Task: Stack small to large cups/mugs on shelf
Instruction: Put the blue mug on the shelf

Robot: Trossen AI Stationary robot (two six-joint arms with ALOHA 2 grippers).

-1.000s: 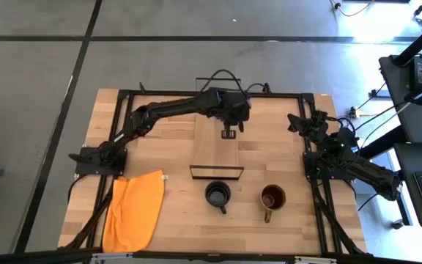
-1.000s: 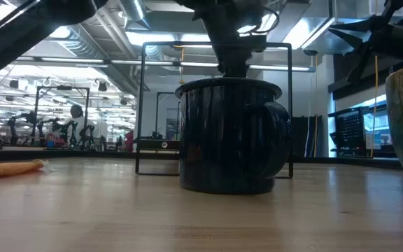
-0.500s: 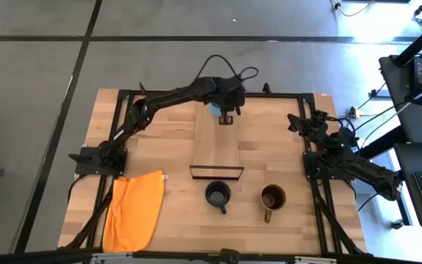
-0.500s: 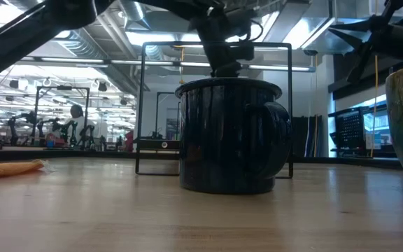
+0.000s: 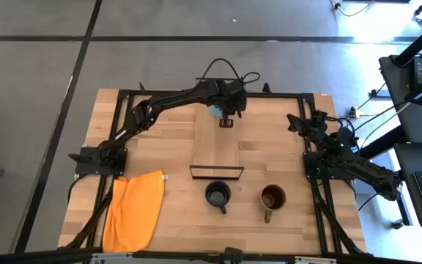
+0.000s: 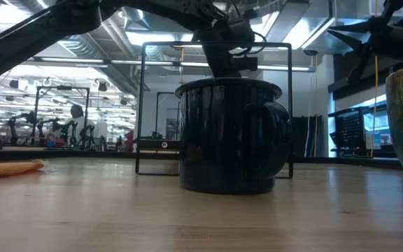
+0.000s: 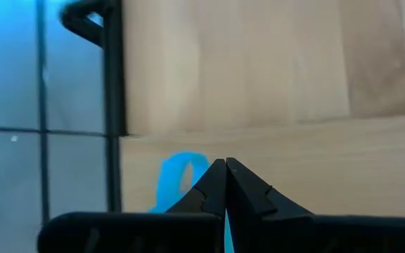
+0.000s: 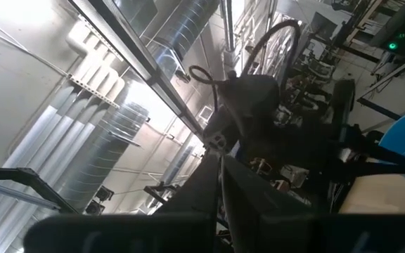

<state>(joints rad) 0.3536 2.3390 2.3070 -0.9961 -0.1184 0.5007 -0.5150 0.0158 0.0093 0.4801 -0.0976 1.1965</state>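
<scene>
The left gripper [image 5: 226, 120], clenched with nothing between its fingers, hangs over the shelf's [image 5: 217, 150] far end beside the light-blue cup [image 5: 215, 111]. The black cup [image 5: 217, 193] and olive cup [image 5: 272, 197] stand on the counter [image 5: 174, 213]. The right gripper [image 5: 296, 122], clenched, waits at the right edge

I'm seeing the small light-blue cup [image 5: 214, 111] sitting at the far end of the shelf [image 5: 218, 147], mostly hidden from above; in my left wrist view its blue handle [image 7: 178, 181] is showing against the light wood. The shelf is lying as a long narrow plank running near to far at the table's middle, a thin black wire frame [image 6: 215, 105] standing at its near end. The black mug [image 5: 217, 194] is sitting upright just near of that end, handle pointing near. The olive-yellow mug [image 5: 272, 198] with its dark brown inside is standing upright to its right, apart from it.
</scene>
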